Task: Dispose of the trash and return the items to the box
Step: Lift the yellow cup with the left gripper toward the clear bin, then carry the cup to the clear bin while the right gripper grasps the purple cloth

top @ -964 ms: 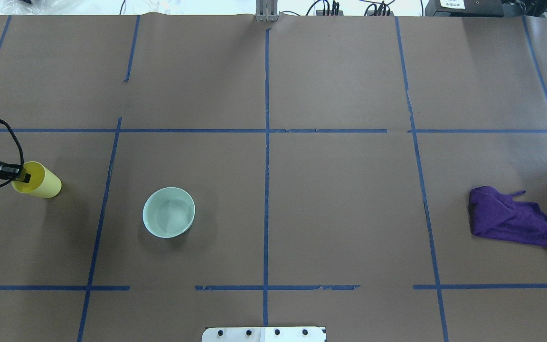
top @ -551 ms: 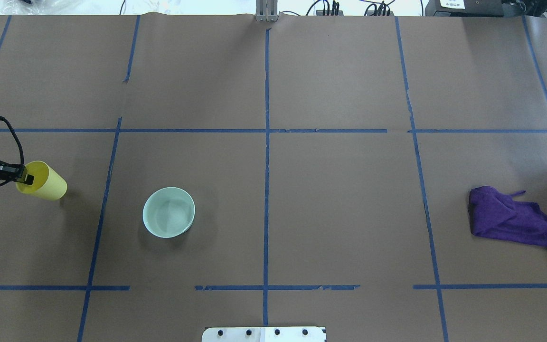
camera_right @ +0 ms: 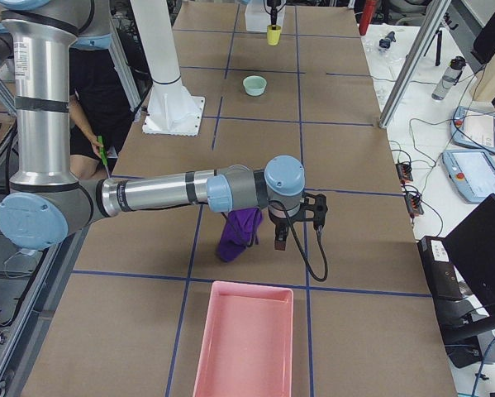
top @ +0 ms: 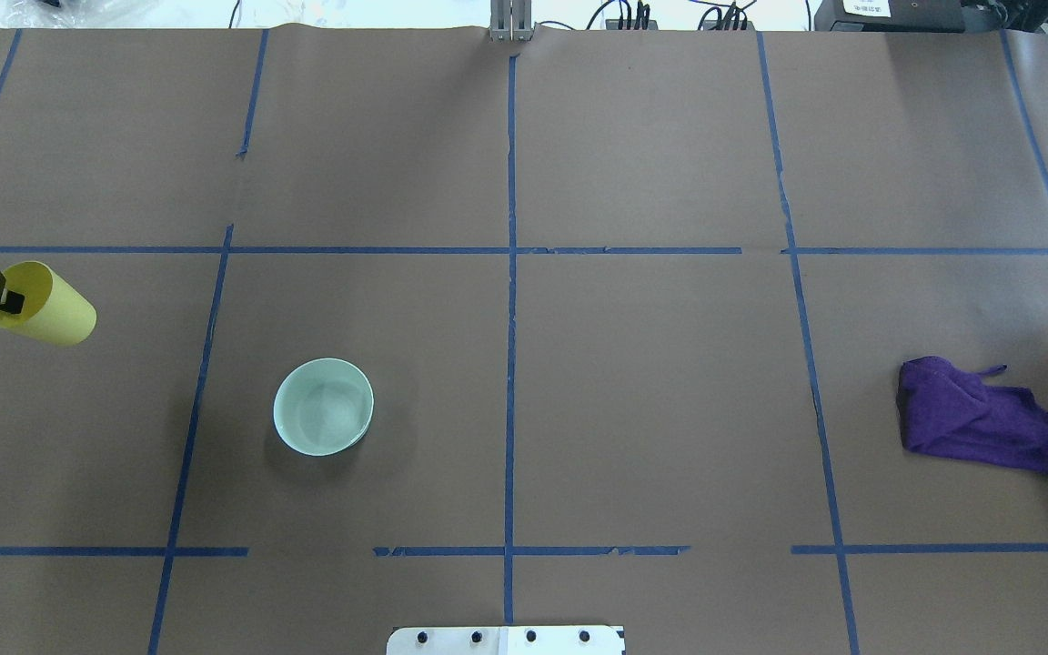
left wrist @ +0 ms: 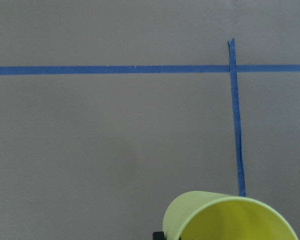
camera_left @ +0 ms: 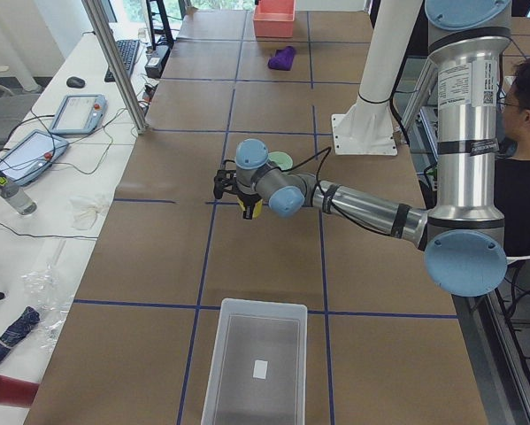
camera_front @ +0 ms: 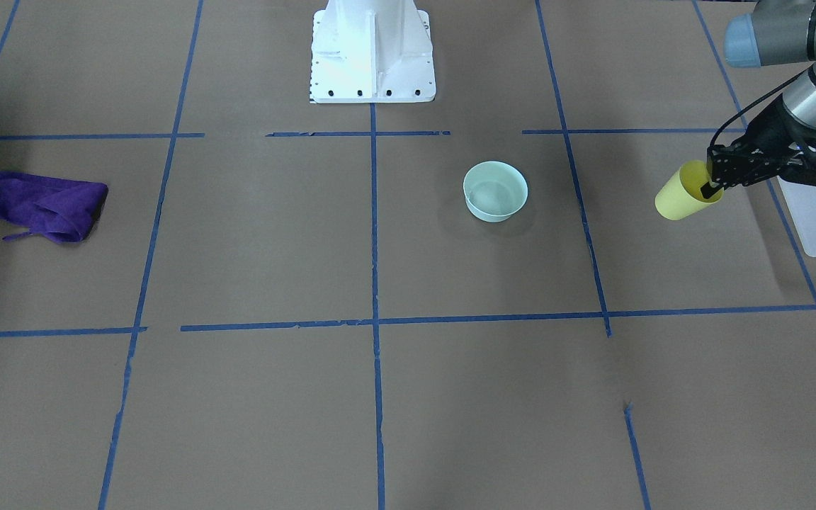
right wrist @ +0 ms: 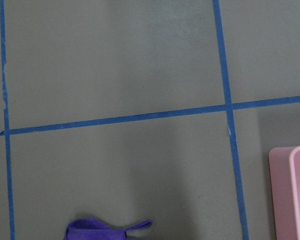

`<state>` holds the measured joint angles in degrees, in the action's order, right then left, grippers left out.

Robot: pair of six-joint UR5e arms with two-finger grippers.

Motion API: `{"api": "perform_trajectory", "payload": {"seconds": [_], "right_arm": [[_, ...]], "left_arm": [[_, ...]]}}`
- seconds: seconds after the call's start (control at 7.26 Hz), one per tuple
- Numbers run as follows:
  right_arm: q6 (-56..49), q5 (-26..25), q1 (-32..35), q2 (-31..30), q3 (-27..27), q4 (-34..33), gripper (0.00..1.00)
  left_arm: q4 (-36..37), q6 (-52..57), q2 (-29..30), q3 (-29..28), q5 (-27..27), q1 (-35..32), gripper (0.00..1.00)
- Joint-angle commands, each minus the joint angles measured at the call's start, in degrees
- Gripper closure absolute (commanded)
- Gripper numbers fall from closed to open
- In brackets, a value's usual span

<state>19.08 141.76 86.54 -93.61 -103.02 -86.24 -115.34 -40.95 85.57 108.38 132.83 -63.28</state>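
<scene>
The frosted white box [camera_left: 238, 350] sits empty at the table's end on the robot's left. The purple cloth [top: 988, 426] has not stirred; the right gripper [camera_right: 282, 234] hangs beside it, and I cannot tell whether it is open or closed. The mint-green bowl [top: 323, 406] is also unmoved. What changed is the yellow cup [top: 49, 307]. Within the last second it slid toward the overhead view's left edge, away from the bowl, tilted and off the table. The left gripper [top: 7, 298] stays clamped on its rim, one finger inside. Judging by this, the carry has barely begun, with the move to the box and the release over it remaining.
</scene>
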Motion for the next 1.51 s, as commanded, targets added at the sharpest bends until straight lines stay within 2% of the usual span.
{"api": "perform_trajectory", "payload": {"seconds": [0.0,0.14,0.28,0.55,0.83,1.38], "right_arm": [[14.40,-4.35,-7.74,-3.23,-0.60,14.86,0.00],[22.58,-6.48,-12.75,-5.42,-0.51,23.13,0.00],[29.54,-11.28,-18.72,-5.79,-0.51,27.13,0.00],[33.81,-17.54,-27.70,-5.89,-0.34,28.58,0.00],[36.28,-21.42,-34.57,-5.80,-0.33,28.75,0.00],[36.38,-23.28,-40.65,-5.18,0.54,28.58,0.00]], "left_arm": [[6.92,9.96,1.69,0.95,0.06,-4.46,1.00],[11.23,15.15,3.45,1.04,-0.46,-8.14,1.00],[14.49,19.46,5.12,1.04,-0.56,-10.44,1.00],[20.39,24.49,8.46,1.39,-0.82,-14.31,1.00],[22.60,29.31,8.56,1.66,-2.75,-18.00,1.00],[23.14,39.87,8.48,-2.01,-6.01,-24.95,1.00]]}}
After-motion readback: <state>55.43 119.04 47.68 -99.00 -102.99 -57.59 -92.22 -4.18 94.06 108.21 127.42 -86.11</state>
